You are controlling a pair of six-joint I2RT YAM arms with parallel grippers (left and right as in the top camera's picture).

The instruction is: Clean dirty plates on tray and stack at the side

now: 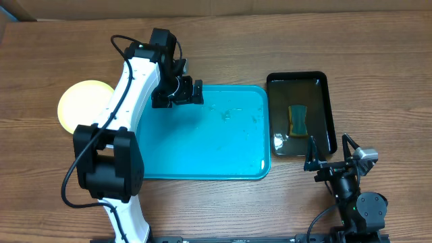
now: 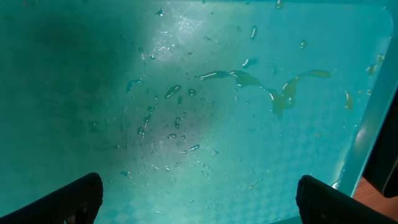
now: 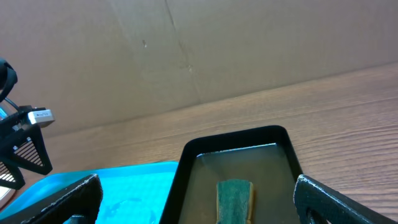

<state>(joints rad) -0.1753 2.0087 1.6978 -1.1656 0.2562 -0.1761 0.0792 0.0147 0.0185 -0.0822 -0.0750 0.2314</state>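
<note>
Left hand (image 1: pixel 197 91) over tray (image 1: pixel 202 152); plate (image 1: pixel 79 102) part-hidden

The tray (image 1: pixel 202 145) is smooth turquoise plastic, shiny and wet, beaded with droplets and a few yellowish streaks, with a faint checkered texture up close. Under it the table (image 1: pixel 223 47) is matt wood grain. Right of the tray, the black tray (image 1: pixel 297 75) looks properly glossy and holds a coarse green sponge (image 1: pixel 298 120). Left of the tray, the pale plate (image 1: pixel 77 104) looks smooth and low-sheen. Behind the tray there's plain matt cardboard (image 3: pixel 186 50).
</note>
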